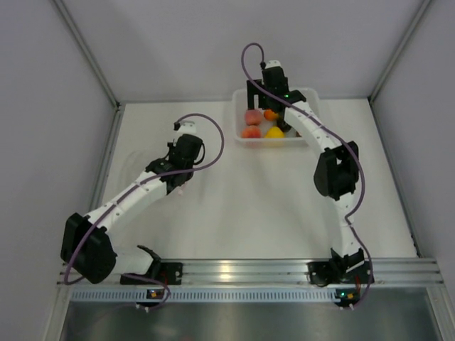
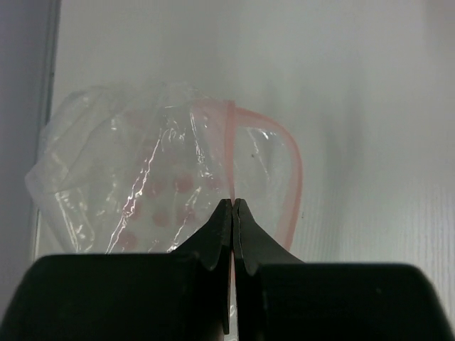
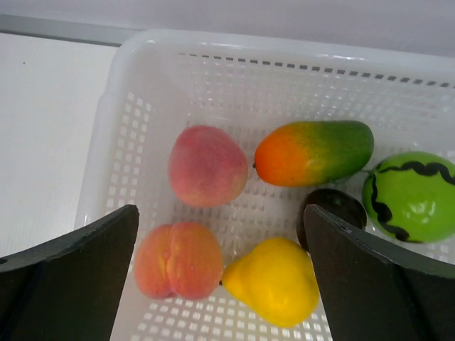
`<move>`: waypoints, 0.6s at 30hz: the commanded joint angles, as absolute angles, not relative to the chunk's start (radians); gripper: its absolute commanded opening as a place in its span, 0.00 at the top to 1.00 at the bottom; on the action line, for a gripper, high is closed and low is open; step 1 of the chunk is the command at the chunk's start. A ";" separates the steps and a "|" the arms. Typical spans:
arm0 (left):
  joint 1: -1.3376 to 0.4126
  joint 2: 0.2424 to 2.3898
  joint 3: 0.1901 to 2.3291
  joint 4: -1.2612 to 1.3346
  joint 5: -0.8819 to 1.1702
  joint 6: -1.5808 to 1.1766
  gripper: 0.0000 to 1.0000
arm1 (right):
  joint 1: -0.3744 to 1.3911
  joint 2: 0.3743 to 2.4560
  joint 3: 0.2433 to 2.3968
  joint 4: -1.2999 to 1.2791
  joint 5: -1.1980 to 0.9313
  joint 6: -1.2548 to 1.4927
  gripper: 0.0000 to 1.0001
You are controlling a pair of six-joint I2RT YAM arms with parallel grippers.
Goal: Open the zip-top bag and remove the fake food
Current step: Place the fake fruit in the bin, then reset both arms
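Left arm folded, forearm angled toward one o'clock; left claw [image 2: 232,202] fully closed, pinching the pink-red zip strip of the clear, crinkly plastic zip-top bag [image 2: 142,177], which hangs at nine o'clock above the white tabletop [image 1: 242,206]. Right arm extended to twelve o'clock; right claw [image 3: 220,213] spread wide, empty, above the white perforated plastic tray [image 3: 234,64] holding fake food [image 3: 207,165] pieces.

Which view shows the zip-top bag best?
Left wrist: the zip-top bag fills the left and middle of the frame, with its crinkles and pink zip strip clear. Top external shows only a faint outline beside the left arm. Right wrist shows none of it.
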State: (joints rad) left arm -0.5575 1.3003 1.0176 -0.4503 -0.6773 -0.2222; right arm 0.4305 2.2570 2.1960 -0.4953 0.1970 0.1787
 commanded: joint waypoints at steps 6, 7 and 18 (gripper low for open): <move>-0.548 1.385 1.025 -0.365 -0.434 -0.317 1.00 | 0.393 1.726 1.777 -0.477 0.160 0.268 0.01; -0.546 1.394 1.022 -0.357 -0.428 -0.324 1.00 | 0.391 1.683 1.728 -0.479 0.153 0.275 0.01; -0.528 1.471 0.867 -0.184 -0.311 -0.391 1.00 | 0.391 1.076 1.062 -0.393 0.021 0.403 0.01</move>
